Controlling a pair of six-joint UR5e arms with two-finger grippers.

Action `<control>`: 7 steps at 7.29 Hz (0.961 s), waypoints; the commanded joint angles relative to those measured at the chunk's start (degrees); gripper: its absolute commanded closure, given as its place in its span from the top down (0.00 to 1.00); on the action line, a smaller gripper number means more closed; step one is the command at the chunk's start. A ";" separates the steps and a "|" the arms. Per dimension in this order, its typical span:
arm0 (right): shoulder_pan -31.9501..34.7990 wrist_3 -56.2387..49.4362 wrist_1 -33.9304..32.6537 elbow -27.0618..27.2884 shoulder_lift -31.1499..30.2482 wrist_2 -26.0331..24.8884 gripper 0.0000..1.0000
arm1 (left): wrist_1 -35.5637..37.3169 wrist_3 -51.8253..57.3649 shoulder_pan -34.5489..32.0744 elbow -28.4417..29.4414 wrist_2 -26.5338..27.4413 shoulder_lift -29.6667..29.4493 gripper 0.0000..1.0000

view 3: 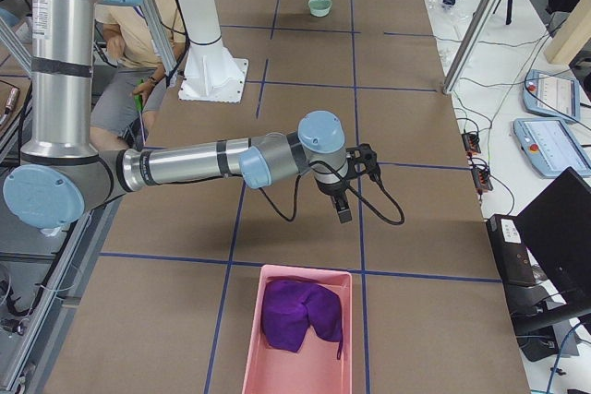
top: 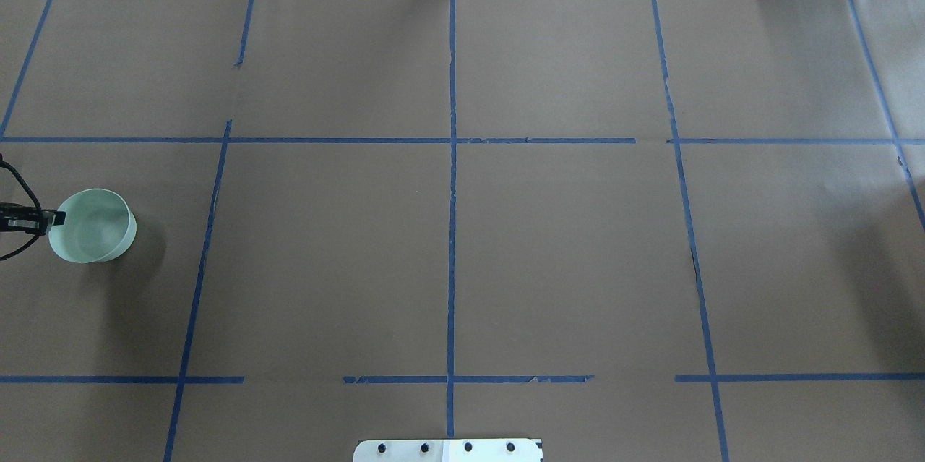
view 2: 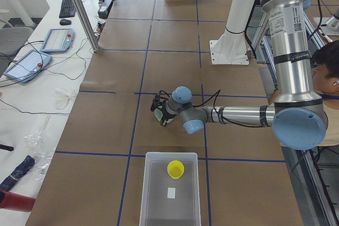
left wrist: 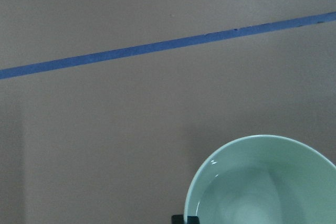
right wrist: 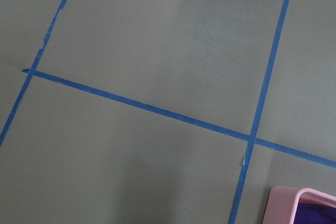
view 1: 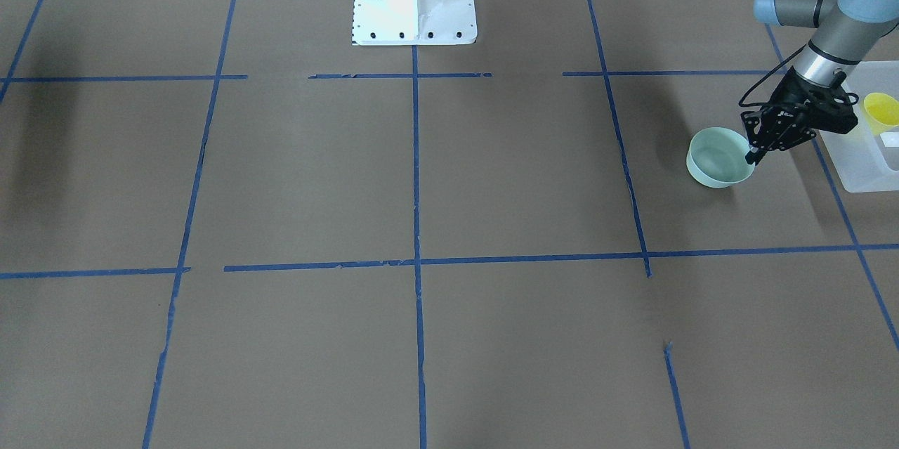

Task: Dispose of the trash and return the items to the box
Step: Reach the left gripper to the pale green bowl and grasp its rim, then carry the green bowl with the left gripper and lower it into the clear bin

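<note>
- Exterior front-facing view, read from its left: you have the mint-green bowl (view 1: pixel 715 159) near the table's end. It is tilted, with a shadow beneath it. That suggests it is raised or only just touching, but I cannot confirm which.
- Next comes the left gripper (view 1: pixel 753 155). Its fingers are drawn narrowly together across the bowl's rim on the side facing the box. As far as shows, one is inside the wall and one outside, and they hold nothing else.
- Further right, the box (view 1: pixel 858 171) stands near the bowl but apart from it, with its top open. The yellow cup (view 1: pixel 881 110) sits upright inside.
- Step in hand, by my judgement: you are carrying the bowl to the box. The cup's return looks complete.
- Next move calls for raising the bowl clear of the box's near wall, carrying it over, and lowering it beside the cup before letting go. A rim pinch may let the bowl swing.
- Right gripper (view 3: pixel 343 212): it shows only from the right end, over the table near a pink bin (view 3: pixel 277 274) that holds purple cloth (view 3: pixel 297 313). I cannot tell its finger state.
</note>
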 commanded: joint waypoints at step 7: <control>0.00 -0.08 0.75 -0.20 -0.53 0.00 1.00 | 34.46 73.94 -47.25 0.60 -19.28 -1.46 0.00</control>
